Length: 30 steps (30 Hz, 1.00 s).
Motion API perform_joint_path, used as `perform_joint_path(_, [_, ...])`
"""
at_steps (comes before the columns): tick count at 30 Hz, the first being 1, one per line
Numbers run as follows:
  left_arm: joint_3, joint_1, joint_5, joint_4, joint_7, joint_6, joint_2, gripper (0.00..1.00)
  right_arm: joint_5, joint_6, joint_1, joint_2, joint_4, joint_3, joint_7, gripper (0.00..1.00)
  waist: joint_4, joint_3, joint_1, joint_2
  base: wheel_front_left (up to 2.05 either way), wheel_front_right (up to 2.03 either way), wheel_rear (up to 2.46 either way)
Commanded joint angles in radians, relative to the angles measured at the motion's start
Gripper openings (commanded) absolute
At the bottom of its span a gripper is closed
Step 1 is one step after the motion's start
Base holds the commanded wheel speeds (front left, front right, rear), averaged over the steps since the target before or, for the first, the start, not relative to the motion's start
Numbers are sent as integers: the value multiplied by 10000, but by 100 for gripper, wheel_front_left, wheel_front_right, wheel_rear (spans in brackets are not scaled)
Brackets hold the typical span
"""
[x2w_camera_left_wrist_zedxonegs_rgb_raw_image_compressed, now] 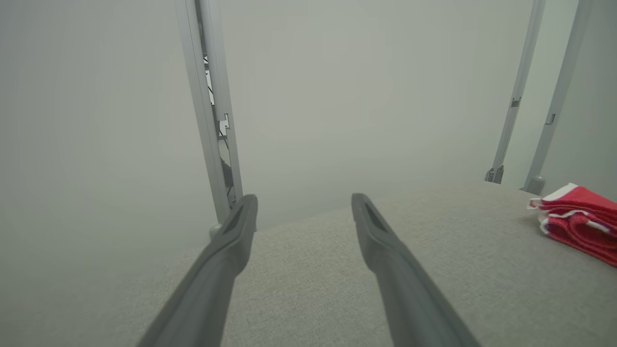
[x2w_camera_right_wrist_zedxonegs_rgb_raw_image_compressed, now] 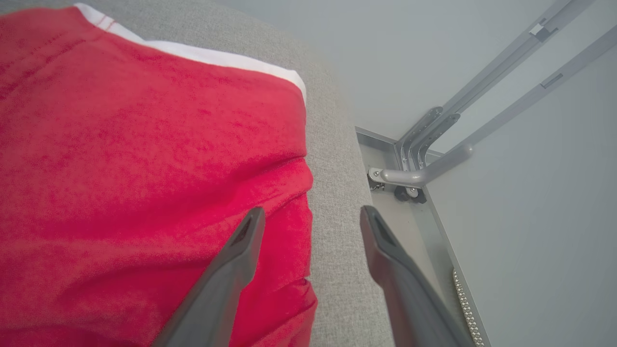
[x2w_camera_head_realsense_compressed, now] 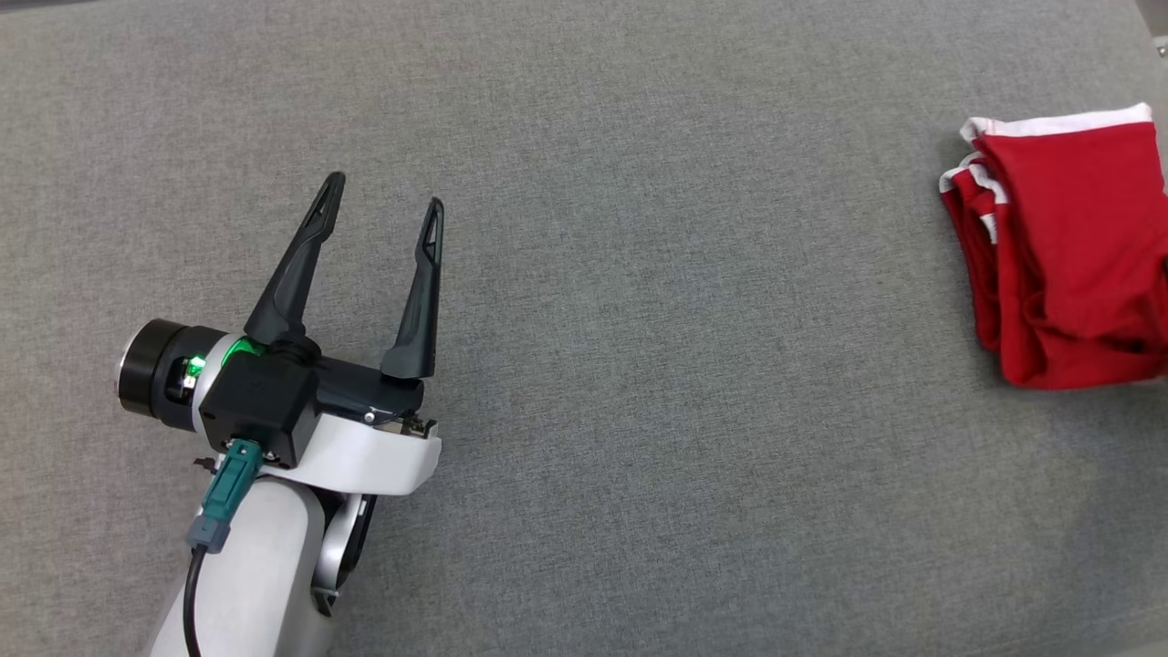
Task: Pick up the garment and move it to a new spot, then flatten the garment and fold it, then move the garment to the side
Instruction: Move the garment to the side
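far right, garment (x2w_camera_head_realsense_compressed: 1068,246), white hem (x2w_camera_head_realsense_compressed: 1058,124) away

Looking like a robot laboratory or test bay. Pointing to this: a wide table (x2w_camera_head_realsense_compressed: 639,319) covered in plain grey woven cloth, serving as the workbench; bare pale walls (x2w_camera_left_wrist_zedxonegs_rgb_raw_image_compressed: 361,72) closing it in; grey metal frame posts (x2w_camera_left_wrist_zedxonegs_rgb_raw_image_compressed: 212,120) rising just beyond the table's far edge; a bracket (x2w_camera_right_wrist_zedxonegs_rgb_raw_image_compressed: 414,176) joining metal bars beside one corner; a white robot arm (x2w_camera_head_realsense_compressed: 260,566) with a cabled plug reaching over the cloth.
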Motion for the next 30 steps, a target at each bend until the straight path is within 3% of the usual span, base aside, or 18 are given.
perform_joint_path(1, [30, -187, -32, -21, -17, 38, 89, 100, 27, 0, -92, 67, 64, -128, -77, 100, -33, -33, 0, 0, 0, 0, 0])
perform_joint_path(6, [149, 14, -203, 64, -85, 106, 112, 100, 123, 0, 221, 365, -1081, -1299, -77, 100, -185, -339, 0, 0, 0, 0, 0])
perform_joint_path(11, [298, 239, -335, 215, -167, 198, 105, 100, 70, 0, 1155, 1270, -3703, -2515, -57, 100, -152, -863, 0, 0, 0, 0, 0])
perform_joint_path(19, [498, 621, -620, 474, -299, 371, -49, 100, -184, 0, 2975, 2892, -7216, -2615, -58, 100, 671, -1792, 0, 0, 0, 0, 0])
perform_joint_path(26, [570, 1434, -820, 782, -345, 495, -135, 100, -361, 0, 4215, 3770, -7969, -2092, 233, 100, 1404, -2772, 0, 0, 0, 0, 0])
perform_joint_path(30, [426, 1739, -817, 959, -338, 489, -171, 100, -453, 0, 4770, 4109, -8192, -2362, 486, 100, 1633, -3127, 0, 0, 0, 0, 0])
